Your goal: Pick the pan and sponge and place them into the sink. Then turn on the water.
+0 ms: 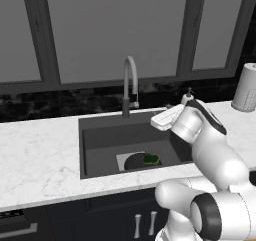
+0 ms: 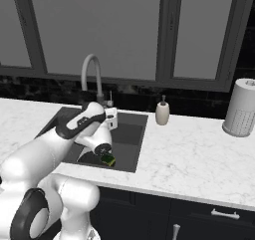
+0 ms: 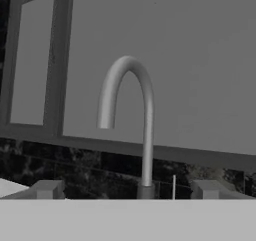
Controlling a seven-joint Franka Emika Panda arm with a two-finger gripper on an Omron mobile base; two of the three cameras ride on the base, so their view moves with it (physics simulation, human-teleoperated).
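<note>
My gripper (image 3: 128,190) stands with its jaws wide apart and nothing between them, aimed straight at the gooseneck faucet (image 3: 142,115) just ahead of me. Below and behind my fingertips, the pan (image 1: 134,161) already lies on the floor of the sink (image 1: 100,135), with the green sponge (image 1: 151,159) resting at its edge, so I judge the two placing steps done and only the water left: no stream falls from the spout. The next move calls for reaching the faucet's side lever (image 1: 135,104), which juts from the dark base ahead of me. The left base view shows the pan and sponge together; the right base view gives me the sponge (image 2: 108,160) peeking under my wrist, plus the soap dispenser (image 2: 162,113) and paper towel roll (image 2: 240,108) off to my right.
</note>
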